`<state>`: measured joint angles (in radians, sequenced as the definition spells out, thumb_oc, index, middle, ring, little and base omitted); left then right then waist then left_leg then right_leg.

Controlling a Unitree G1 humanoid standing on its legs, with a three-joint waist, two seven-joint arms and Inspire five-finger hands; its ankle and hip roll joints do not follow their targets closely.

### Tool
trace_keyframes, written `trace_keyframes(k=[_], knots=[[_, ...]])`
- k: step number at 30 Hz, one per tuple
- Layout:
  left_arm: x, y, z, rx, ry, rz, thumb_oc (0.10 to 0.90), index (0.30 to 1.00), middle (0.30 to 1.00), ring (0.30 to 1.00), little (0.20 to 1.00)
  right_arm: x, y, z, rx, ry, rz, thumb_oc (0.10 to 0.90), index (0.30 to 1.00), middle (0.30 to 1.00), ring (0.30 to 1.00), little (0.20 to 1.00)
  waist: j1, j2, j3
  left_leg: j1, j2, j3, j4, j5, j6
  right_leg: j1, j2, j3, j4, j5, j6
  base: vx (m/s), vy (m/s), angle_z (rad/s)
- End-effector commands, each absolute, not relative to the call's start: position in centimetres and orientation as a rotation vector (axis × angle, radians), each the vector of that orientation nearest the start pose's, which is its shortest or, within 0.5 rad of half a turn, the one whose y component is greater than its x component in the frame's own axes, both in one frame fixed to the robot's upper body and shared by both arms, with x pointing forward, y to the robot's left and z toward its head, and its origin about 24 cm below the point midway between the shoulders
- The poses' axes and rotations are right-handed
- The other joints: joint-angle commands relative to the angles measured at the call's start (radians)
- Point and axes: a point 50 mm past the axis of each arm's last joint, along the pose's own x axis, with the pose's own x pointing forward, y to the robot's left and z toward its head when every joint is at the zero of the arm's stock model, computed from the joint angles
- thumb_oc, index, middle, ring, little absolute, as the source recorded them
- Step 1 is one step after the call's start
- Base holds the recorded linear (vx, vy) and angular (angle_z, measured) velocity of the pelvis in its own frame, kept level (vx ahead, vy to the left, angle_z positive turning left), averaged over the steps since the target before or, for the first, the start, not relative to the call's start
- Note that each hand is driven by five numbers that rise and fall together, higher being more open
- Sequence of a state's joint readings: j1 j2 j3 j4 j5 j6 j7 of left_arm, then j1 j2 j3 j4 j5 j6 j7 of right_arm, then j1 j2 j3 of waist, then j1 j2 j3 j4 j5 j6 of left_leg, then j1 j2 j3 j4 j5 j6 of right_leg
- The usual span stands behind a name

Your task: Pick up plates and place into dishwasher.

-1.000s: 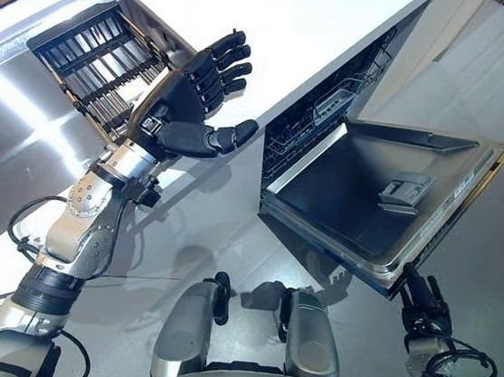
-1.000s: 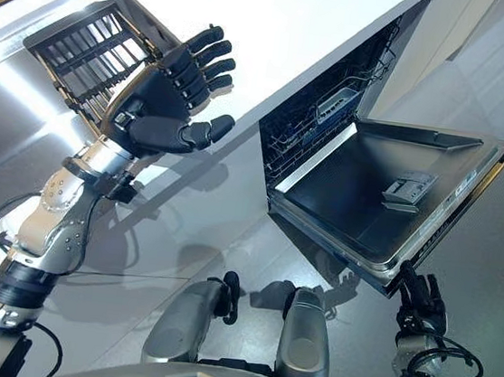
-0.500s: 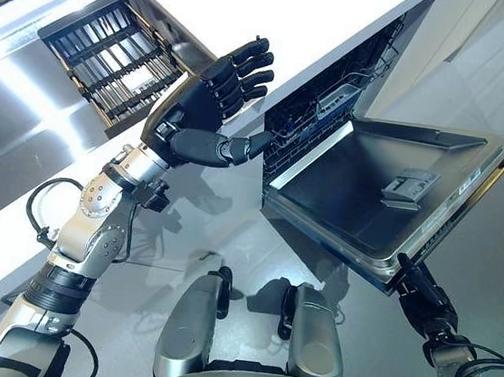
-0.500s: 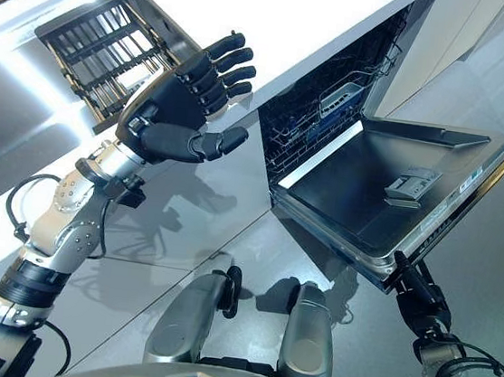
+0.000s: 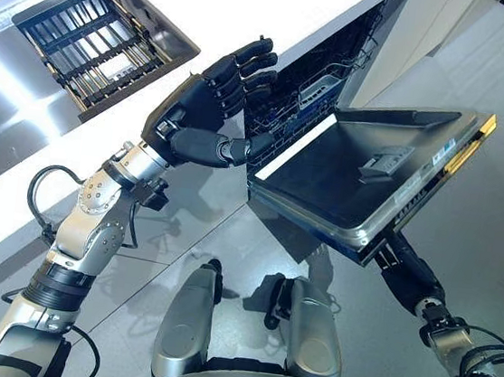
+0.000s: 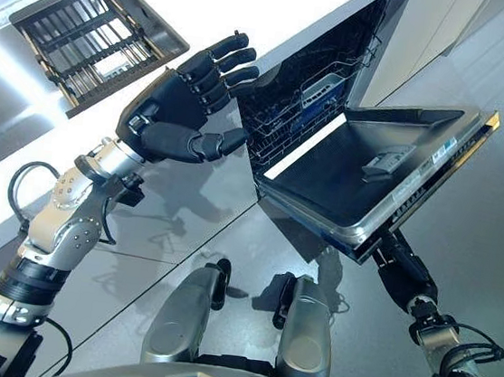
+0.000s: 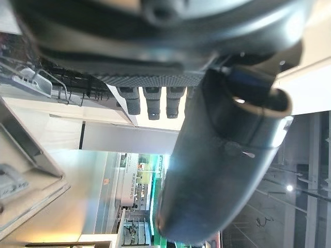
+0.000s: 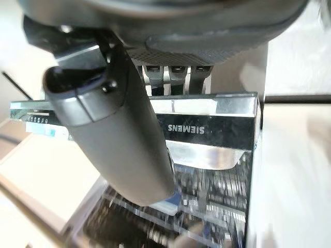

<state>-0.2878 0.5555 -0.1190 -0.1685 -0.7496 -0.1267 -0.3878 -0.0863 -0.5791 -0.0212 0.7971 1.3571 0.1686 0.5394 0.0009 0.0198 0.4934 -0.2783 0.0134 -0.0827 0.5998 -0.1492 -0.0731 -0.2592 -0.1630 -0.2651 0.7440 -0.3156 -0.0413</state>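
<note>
The built-in dishwasher point(image 5: 313, 95) with a dark interior stands open under the white countertop point(image 5: 254, 7). Its stainless steel door point(image 5: 362, 178) is folded down and hangs partly lowered, with the inner side turned upward. On that inner side sits a small grey detergent compartment point(image 5: 384, 163). Inside the machine the dark wire rack point(image 6: 288, 111) can be seen, with a small blue and white part in it.

The left hand point(image 5: 202, 110) is raised in the air in front of the countertop edge, just beside the dishwasher opening. Its fingers point(image 5: 248, 61) are stretched out and spread, the thumb point(image 5: 220, 148) points toward the opening, and it grasps nothing (the left wrist view confirms the bare palm).

The right arm reaches up from the lower right to the outer front edge of the door. The right hand point(image 8: 129, 129) is seen closely in the right wrist view: the thumb lies across the front of the shiny door edge and the fingers point(image 8: 176, 72) go behind it. From the head views the hand is hidden below the door, so I cannot tell how firmly it closes on the edge.

In the countertop at the far left is a sunken steel sink point(image 5: 152, 27) with a dark slatted drying rack point(image 5: 82, 42) in it. I can make out no plates in these views.
</note>
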Motion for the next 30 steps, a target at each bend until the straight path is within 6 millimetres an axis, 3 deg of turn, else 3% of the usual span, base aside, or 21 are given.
trace_keyframes(k=[1,9,15,30], knots=[[27.3,15.7,21.8,-0.189,-0.707,-0.733,0.8,0.9,0.9,0.9,0.9,34.2,-19.5,13.3,1.038,-0.348,0.801,0.8,0.9,0.9,0.9,0.9,0.078,-0.002,-0.081,0.033,-0.051,0.063,0.173,-0.171,0.098,0.069,-0.007,0.103,0.045,0.038,0.023,0.0,0.0,0.0],[27.5,15.4,21.7,-0.189,-0.7,-0.732,0.8,0.9,0.9,0.9,0.9,34.9,-17.9,15.7,1.026,-0.383,0.866,0.8,0.9,0.9,0.9,0.9,0.09,-0.003,-0.088,0.036,-0.061,0.056,0.188,-0.177,0.1,0.077,-0.013,0.103,0.055,0.032,0.023,0.03,0.013,-0.06],[27.5,15.5,21.7,-0.187,-0.704,-0.731,0.8,0.9,0.9,0.9,0.9,35.5,-17.5,16.4,1.019,-0.373,0.854,0.8,0.9,0.9,0.9,0.9,0.102,-0.005,-0.097,0.034,-0.067,0.054,0.194,-0.18,0.102,0.075,-0.021,0.099,0.065,0.027,0.024,0.03,0.018,0.36],[27.5,15.7,22.2,-0.183,-0.728,-0.767,0.8,0.9,0.9,0.9,0.9,35.6,-19.3,14.3,1.039,-0.333,0.729,0.8,0.9,0.9,0.9,0.9,0.103,-0.016,-0.108,0.043,-0.071,0.05,0.189,-0.183,0.106,0.072,-0.028,0.093,0.072,0.028,0.03,0.01,-0.004,0.17]])
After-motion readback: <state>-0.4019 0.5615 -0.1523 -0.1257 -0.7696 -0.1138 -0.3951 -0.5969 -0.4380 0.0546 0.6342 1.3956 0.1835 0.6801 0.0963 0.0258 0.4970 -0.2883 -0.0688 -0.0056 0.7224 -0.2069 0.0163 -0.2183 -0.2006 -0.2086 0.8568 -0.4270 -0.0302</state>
